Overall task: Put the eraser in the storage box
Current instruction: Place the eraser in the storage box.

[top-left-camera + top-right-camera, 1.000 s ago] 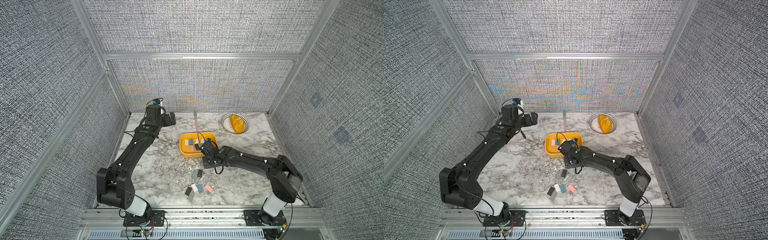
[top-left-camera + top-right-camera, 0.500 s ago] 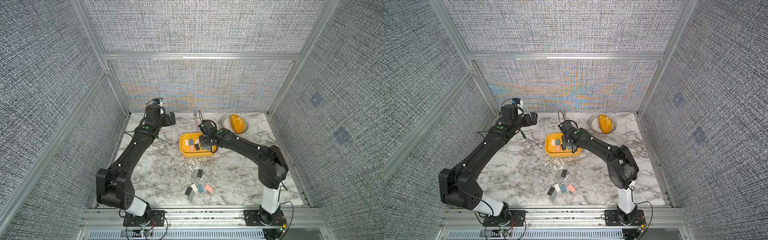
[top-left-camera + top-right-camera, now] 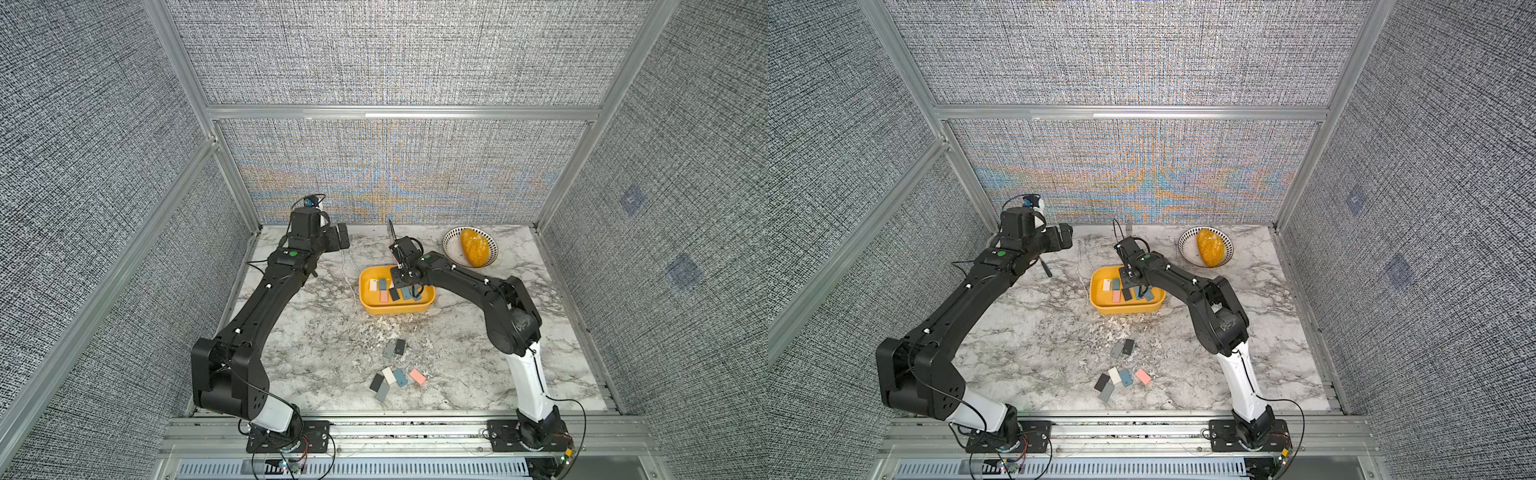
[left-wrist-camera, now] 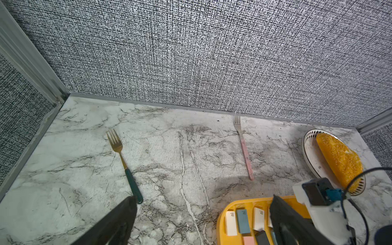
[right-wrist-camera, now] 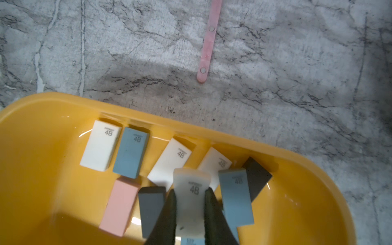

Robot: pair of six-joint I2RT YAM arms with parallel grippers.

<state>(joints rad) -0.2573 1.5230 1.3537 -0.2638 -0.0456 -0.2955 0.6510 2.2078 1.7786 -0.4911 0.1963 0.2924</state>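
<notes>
The right gripper (image 5: 191, 198) is clamped narrow on a pale eraser (image 5: 192, 180) marked 4B, with one finger on each long side. It holds the eraser over the middle of the yellow box (image 5: 42, 127); I cannot tell whether the eraser touches the box floor. In both top views the right gripper (image 3: 405, 286) reaches down into the box (image 3: 395, 308) from its far right side, and the wrist covers that corner.

The box floor is crowded with other erasers (image 5: 99, 146) in white, blue, pink, grey and black. A grey eraser (image 5: 151, 210) and a blue eraser (image 5: 235, 199) lie just beside the fingers, one on either side. Two white ones lie just beyond the held eraser.

The left gripper (image 4: 203, 199) stands wide open, holding nothing, at the far left of the marble table (image 3: 316, 340), well apart from the box. A green fork (image 4: 125, 165) lies just below it. A pink fork (image 4: 246, 157) lies beyond the box, by the far wall. At the far right sits a bowl (image 3: 451, 241) with an orange lump (image 3: 473, 249) in it. Seven loose erasers (image 3: 389, 375) lie on the near part of the table, in two clusters.
</notes>
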